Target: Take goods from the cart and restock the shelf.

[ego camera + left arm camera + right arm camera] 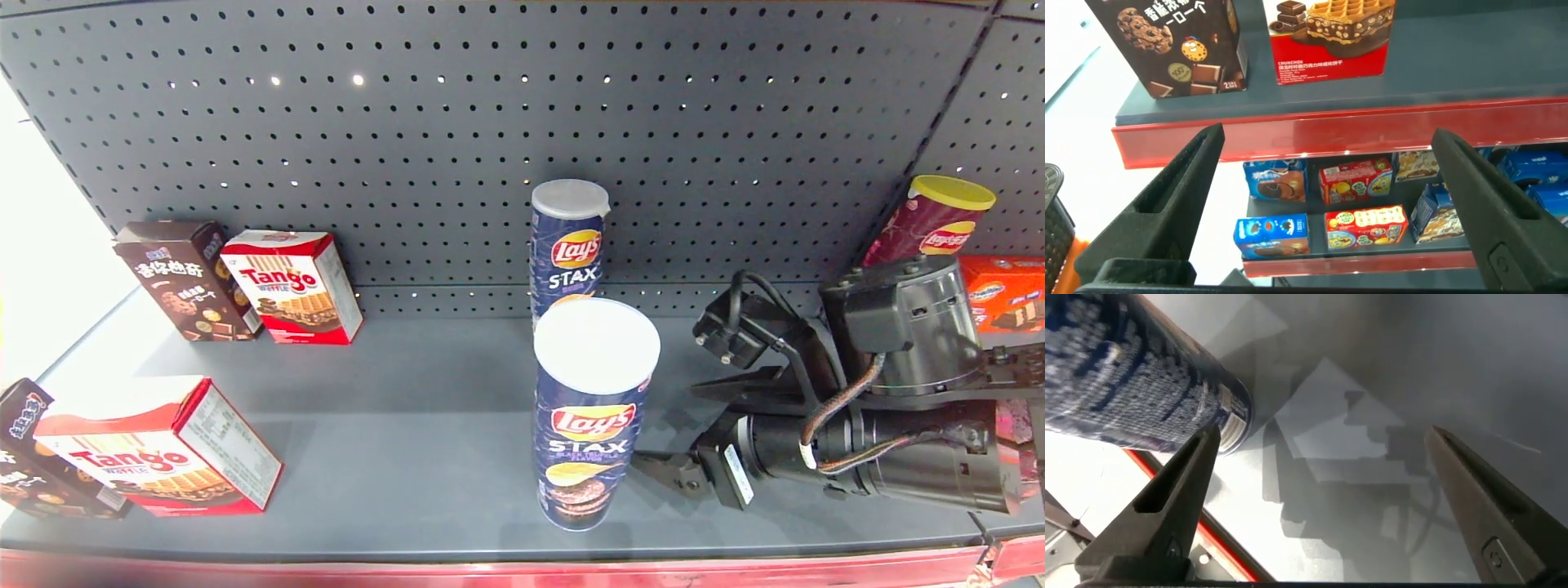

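Two dark blue chip cans with white lids stand upright on the grey shelf (408, 441): one at the back (569, 245) by the pegboard, the other (594, 416) near the front edge. My right gripper (668, 425) hovers open just to the right of the front can, its fingers apart from it. In the right wrist view the front can (1143, 384) lies beside one finger (1180, 498), and the open right gripper (1324, 434) has only bare shelf between its fingers. My left gripper (1327, 204) is open and empty, below the shelf's red front edge (1355, 131).
Waffle boxes (294, 286) (163, 449) and brown cookie boxes (188, 278) (33, 457) stand on the shelf's left. A maroon can with a yellow lid (931, 220) and an orange box (1000, 290) sit far right. Lower shelves hold small boxes (1364, 204).
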Controlling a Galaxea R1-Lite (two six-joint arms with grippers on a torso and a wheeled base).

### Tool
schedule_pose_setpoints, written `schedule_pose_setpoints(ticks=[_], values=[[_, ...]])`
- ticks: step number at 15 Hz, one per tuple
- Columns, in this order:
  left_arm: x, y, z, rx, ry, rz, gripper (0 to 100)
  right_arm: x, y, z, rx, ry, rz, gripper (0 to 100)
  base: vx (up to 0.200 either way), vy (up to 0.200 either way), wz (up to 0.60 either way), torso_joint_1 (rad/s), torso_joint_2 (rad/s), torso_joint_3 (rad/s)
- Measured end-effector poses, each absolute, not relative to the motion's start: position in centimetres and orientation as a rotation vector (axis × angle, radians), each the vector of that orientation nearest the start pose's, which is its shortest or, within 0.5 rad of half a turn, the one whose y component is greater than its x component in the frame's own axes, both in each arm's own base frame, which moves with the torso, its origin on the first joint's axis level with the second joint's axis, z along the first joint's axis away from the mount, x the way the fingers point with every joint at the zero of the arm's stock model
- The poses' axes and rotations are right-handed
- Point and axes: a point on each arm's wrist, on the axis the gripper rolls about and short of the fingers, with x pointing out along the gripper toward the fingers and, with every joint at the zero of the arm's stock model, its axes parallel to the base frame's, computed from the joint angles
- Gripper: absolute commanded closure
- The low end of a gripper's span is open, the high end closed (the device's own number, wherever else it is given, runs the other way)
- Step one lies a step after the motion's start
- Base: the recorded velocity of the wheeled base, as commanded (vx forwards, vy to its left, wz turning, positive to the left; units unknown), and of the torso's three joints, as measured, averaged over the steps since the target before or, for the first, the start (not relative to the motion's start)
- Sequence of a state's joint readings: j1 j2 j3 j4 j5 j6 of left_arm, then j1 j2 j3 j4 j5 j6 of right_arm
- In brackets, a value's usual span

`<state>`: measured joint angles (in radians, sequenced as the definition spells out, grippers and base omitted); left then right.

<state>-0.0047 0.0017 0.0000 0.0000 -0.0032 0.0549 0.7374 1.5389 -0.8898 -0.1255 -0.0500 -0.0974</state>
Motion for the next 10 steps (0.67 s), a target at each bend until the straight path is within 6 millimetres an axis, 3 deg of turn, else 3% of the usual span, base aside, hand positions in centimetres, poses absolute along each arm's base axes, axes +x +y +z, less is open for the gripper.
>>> schedule_pose_setpoints(ticks=[6, 10], values=[[-2.3, 0.0, 7.6, 0.058, 0.002, -0.012, 0, 18.3, 15.6, 21.8, -0.268, 0.404, 0.66, 0, 0.0, 0.0, 0.0, 0.0, 0.0, 0.0], [-2.3, 0.0, 7.6, 0.058, 0.002, -0.017, 0, 14.5, 11.6, 23.3, -0.221, 0.308, 0.632, 0, 0.0, 0.0, 0.0, 0.0, 0.0, 0.0]])
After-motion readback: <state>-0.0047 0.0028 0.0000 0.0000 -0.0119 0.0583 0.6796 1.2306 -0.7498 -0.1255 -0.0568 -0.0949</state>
